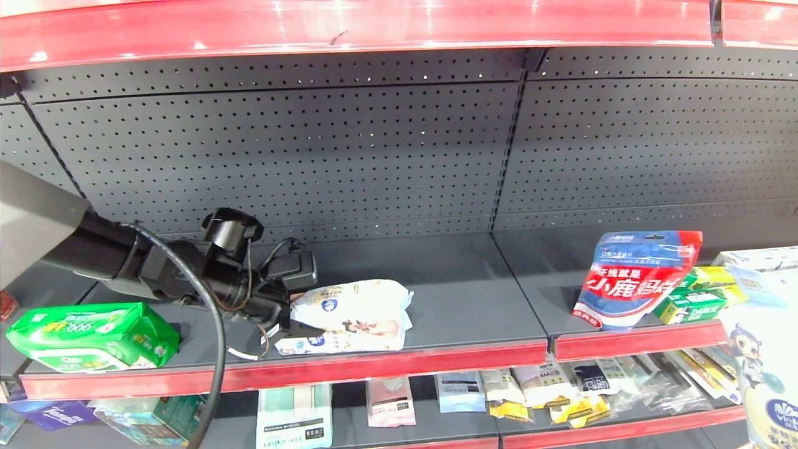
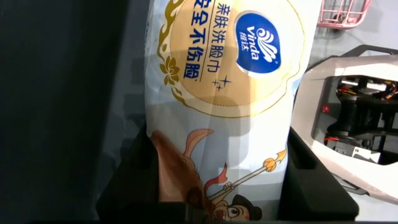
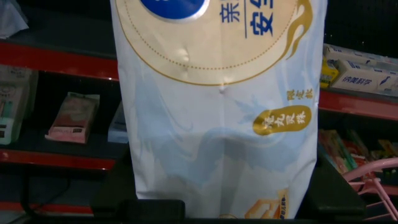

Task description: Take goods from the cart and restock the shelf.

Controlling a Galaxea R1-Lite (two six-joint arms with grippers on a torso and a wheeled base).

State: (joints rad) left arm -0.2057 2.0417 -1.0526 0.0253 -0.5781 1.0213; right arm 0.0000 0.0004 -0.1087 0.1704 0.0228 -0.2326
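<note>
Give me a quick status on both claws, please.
Left claw shut on white pack, lying on shelf. Right claw shut on second pack, before shelf. Green pack alongside, apart.

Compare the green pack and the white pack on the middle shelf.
The green pack lies free; the white pack is gripped by the left hand. The green pack is boxy, the white pack puffy. Both lie flat near the shelf's front edge.

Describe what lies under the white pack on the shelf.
The grey shelf lies beneath the white pack in the left tool.
</note>
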